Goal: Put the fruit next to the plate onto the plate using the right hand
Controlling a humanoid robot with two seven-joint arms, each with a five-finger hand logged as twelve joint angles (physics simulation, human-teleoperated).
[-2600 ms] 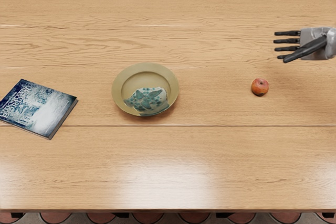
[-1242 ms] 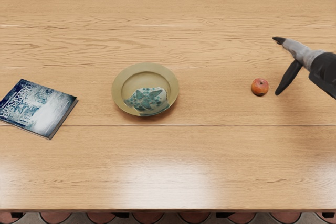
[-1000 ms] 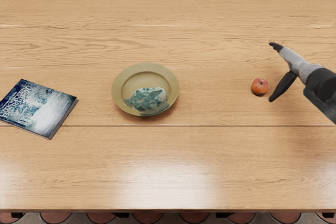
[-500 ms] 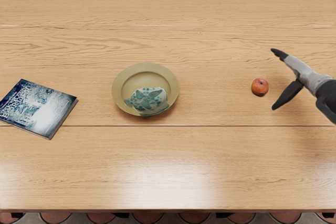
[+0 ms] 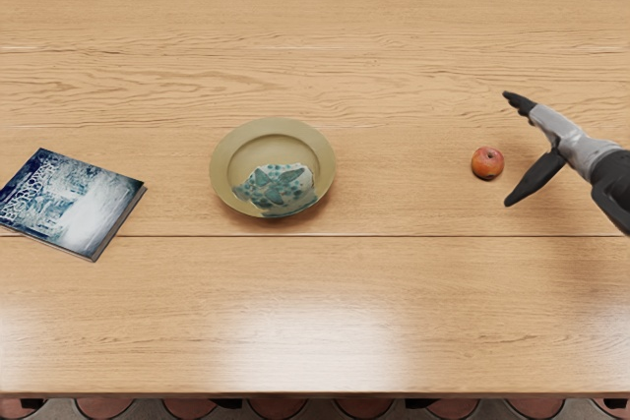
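Nearest you, the wooden table [image 5: 325,322] shows pale plank grain w/ a glossy glare patch; at far left a thin square magazine [image 5: 69,202] w/ a blue-white glossy cover lies flat & skewed; mid-table sits the round olive-gold plate [image 5: 224,150], shallow w/ a raised rim; a lumpy teal-and-white mottled object [image 5: 276,187] rests in its near-right part; the fruit [image 5: 487,162], small, round, smooth, red-orange, sits on bare wood well right of the plate, not on it; just right of it your right hand [image 5: 571,145] comes in from the right edge, grey palm, slim black fingers & thumb spread in a V toward the fruit, holding nothing, not touching it; beyond the table's far edge, a rough grey speckled surface.
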